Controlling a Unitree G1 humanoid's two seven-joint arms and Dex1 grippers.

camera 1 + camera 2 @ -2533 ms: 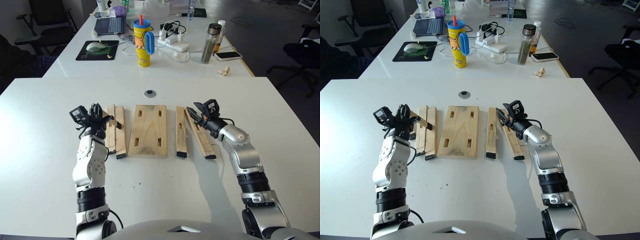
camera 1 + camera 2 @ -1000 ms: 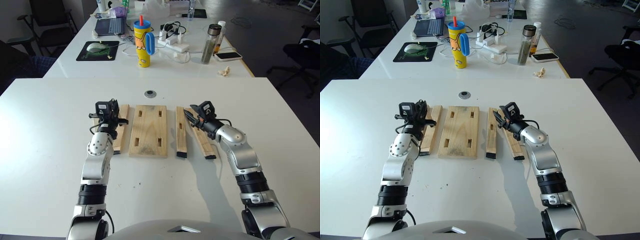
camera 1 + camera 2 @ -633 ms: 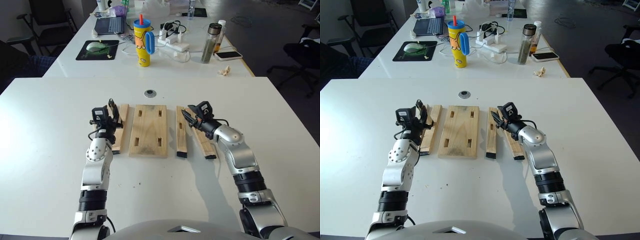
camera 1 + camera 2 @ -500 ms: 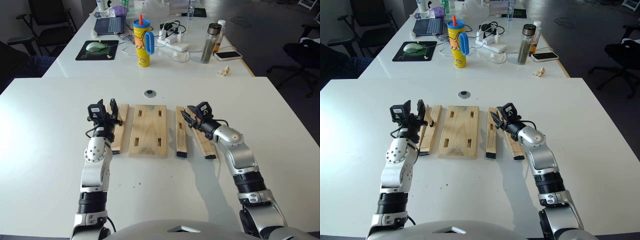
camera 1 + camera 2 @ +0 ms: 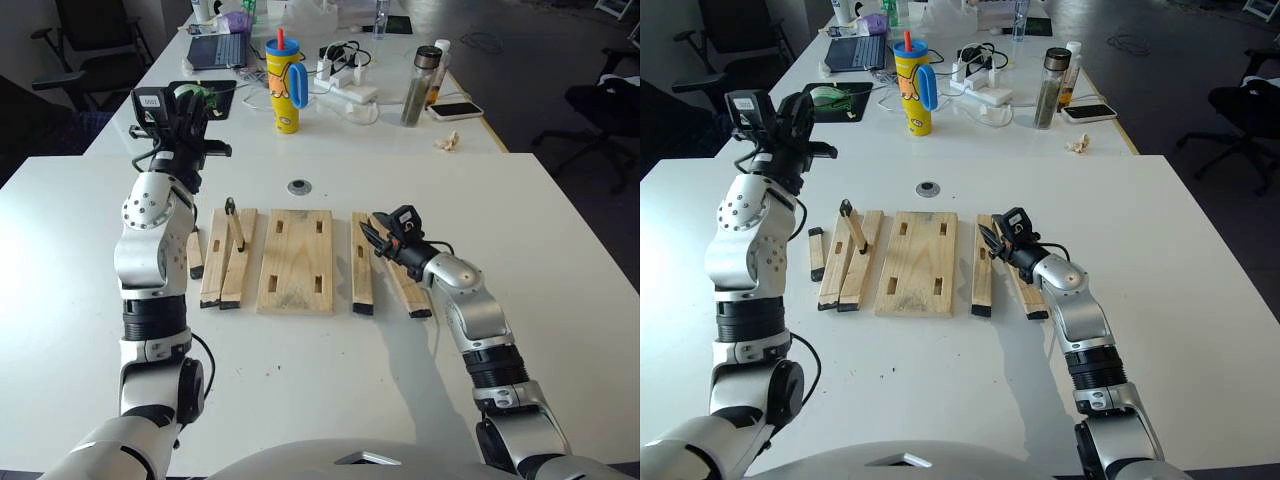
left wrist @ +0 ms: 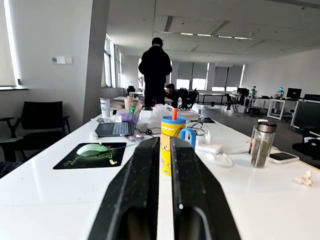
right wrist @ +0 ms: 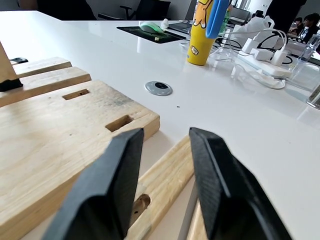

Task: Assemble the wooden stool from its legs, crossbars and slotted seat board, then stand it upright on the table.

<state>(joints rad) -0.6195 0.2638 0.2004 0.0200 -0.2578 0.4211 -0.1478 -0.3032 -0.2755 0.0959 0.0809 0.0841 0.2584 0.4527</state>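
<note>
The right gripper [image 7: 165, 134] has fingers [image 7: 112, 190] of black plastic, matt and finely grained. Just beyond its jaws, the slotted seat board [image 7: 55, 130] is bare pale wood, unvarnished and rough-sawn, with grey smudges and ragged slot edges. The leg [image 7: 165, 180] under the jaws is the same raw wood. The table [image 7: 240, 125] is white and smooth with a soft sheen, and a metal grommet [image 7: 158, 87] is set in it. The left gripper [image 6: 165, 145] is the same matt black. Ahead of its jaws stand a glossy yellow plastic cup [image 6: 172, 127], a matt black cloth mouse pad [image 6: 90, 155] and a glass bottle [image 6: 261, 145] with a metal cap.

Left pincer [image 5: 188, 120] — up, away from the left legs [image 5: 222, 262]
</note>
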